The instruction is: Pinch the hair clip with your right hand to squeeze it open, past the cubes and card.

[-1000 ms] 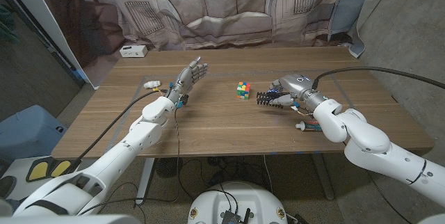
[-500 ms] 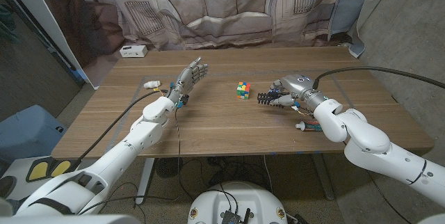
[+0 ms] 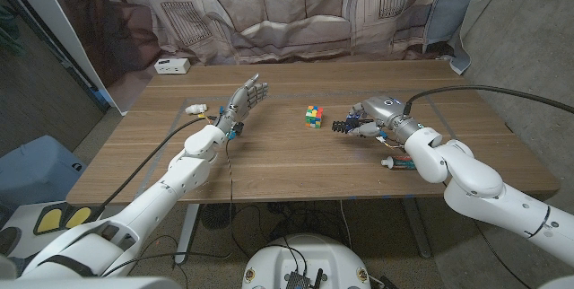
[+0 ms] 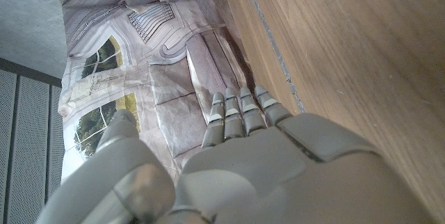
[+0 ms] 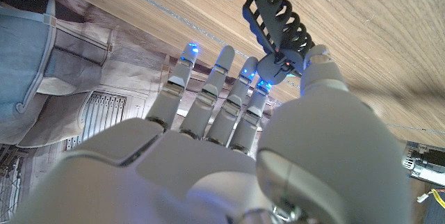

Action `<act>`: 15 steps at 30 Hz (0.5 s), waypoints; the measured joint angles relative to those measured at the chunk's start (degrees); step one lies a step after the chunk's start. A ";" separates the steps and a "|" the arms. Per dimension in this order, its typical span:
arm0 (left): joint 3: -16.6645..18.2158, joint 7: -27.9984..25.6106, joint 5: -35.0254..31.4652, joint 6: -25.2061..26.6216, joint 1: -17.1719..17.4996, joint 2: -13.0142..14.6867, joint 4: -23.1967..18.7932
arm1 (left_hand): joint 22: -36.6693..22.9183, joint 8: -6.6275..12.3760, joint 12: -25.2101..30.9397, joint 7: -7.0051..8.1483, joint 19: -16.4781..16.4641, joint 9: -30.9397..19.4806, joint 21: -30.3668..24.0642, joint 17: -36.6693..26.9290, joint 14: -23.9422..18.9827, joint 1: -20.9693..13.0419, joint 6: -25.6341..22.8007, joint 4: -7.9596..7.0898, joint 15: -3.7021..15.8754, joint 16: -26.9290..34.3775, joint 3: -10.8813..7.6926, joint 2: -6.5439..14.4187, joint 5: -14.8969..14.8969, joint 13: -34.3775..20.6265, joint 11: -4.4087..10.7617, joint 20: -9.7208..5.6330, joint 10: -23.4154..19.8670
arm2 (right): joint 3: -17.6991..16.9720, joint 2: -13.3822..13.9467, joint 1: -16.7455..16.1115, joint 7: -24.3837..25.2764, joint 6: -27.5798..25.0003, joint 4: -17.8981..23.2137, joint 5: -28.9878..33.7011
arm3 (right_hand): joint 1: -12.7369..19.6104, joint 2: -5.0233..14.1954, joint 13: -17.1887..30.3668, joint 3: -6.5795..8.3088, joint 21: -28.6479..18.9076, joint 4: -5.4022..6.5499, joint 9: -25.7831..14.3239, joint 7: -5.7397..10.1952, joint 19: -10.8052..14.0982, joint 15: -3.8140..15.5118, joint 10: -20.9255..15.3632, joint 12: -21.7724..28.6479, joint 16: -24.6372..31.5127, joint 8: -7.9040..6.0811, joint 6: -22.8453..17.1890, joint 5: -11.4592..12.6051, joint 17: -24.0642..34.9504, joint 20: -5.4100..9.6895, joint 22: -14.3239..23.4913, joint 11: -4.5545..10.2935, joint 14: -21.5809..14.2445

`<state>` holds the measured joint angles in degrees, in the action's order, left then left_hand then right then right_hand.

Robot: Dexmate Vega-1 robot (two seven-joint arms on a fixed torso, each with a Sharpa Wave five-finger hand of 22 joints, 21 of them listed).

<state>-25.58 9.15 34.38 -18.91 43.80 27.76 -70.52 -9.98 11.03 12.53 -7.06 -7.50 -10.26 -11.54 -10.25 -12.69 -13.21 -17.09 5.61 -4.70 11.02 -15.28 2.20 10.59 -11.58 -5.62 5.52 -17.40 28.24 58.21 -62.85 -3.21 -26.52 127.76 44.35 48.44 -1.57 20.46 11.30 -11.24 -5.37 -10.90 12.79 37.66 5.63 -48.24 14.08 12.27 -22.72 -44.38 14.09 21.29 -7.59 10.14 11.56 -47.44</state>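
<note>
**Clip teeth draw together in the right hand's pinch**

Since a second ago the black hair clip (image 3: 342, 126) looks more compact, its toothed end less spread — the right hand (image 3: 370, 118) keeps it pinched between thumb and fingers (image 5: 259, 88), just above the wooden table (image 3: 269, 159). It sits just beside the colourful cube (image 3: 312, 116). Well apart, the left hand (image 3: 244, 100) stays raised, fingers close together — holding nothing.

Two white, glossy, rounded arm shells with black joint seams. Left hand (image 3: 245, 99) and right hand (image 3: 372, 118): grey metallic segmented fingers; blue lights glow on the right fingertips (image 5: 227, 51). Black cables trail from both forearms.
</note>
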 measured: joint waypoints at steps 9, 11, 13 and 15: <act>0.01 -0.14 0.03 -0.02 0.14 0.00 -0.04 | 0.00 0.00 0.00 0.00 0.00 0.00 0.00 0.00 0.00 0.00 0.00 0.00 0.00 0.00 0.00 0.00 0.00 0.00 0.00 0.00 0.00 | 0.01 0.36 -0.16 -0.23 -0.38 0.43 0.00 | -1.20 -0.15 -0.54 -0.34 0.00 0.29 0.30 -0.31 -0.41 0.02 0.47 -0.96 -0.21 1.10 0.32 -0.36 -0.29 -0.41 0.00 0.10 0.60; 0.02 -0.17 0.04 -0.02 0.23 0.00 -0.17 | 0.00 0.00 0.00 0.00 0.00 0.00 0.00 0.00 0.00 0.00 0.00 0.00 0.00 0.00 0.00 0.00 0.00 0.00 0.00 0.00 0.00 | -0.01 0.46 -0.21 -0.36 -0.47 0.51 0.00 | -1.43 -0.38 -0.74 -0.34 0.00 0.29 0.30 -0.31 -0.41 -0.30 0.47 -1.24 -0.21 1.25 0.32 -0.36 -0.31 -0.41 0.00 0.10 0.92; 0.03 -0.22 0.05 -0.02 0.31 0.01 -0.27 | 0.00 0.00 0.00 0.00 0.00 0.00 0.00 0.00 0.00 0.00 0.00 0.00 0.00 0.00 0.00 0.00 0.00 0.00 0.00 0.00 0.00 | -0.05 0.56 -0.23 -0.49 -0.51 0.59 -0.02 | -1.43 -0.38 -0.81 -0.34 0.00 0.29 0.31 -0.31 -0.41 -0.30 0.47 -1.27 -0.21 1.26 0.32 -0.36 -0.31 -0.41 0.00 0.10 0.92; 0.03 -0.27 0.06 -0.02 0.31 0.01 -0.27 | 0.00 0.00 0.00 0.00 0.00 0.00 0.00 0.00 0.00 0.00 0.00 0.00 0.00 0.00 0.00 0.00 0.00 0.00 0.00 0.00 0.00 | -0.11 0.70 -0.24 -0.49 -0.51 0.66 -0.02 | -1.73 -0.68 -0.81 -0.34 0.00 0.29 0.31 -0.31 -0.41 -0.20 0.47 -1.27 -0.21 1.26 0.32 -0.36 -0.31 -0.41 0.00 0.10 1.01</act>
<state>-25.55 8.87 34.44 -18.93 44.10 27.77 -70.78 -9.98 11.03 12.53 -7.06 -7.50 -10.26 -11.54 -10.25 -12.69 -13.21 -17.09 5.61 -4.70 11.02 -15.28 2.20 10.59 -11.58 -5.62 5.51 -17.40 28.13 58.91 -63.08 -3.69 -27.03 128.42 44.33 46.71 -2.25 19.66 10.96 -11.24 -5.09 -10.59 12.48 37.25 5.43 -47.77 12.81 12.07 -21.46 -44.06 13.73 20.98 -8.00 10.15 11.67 -46.43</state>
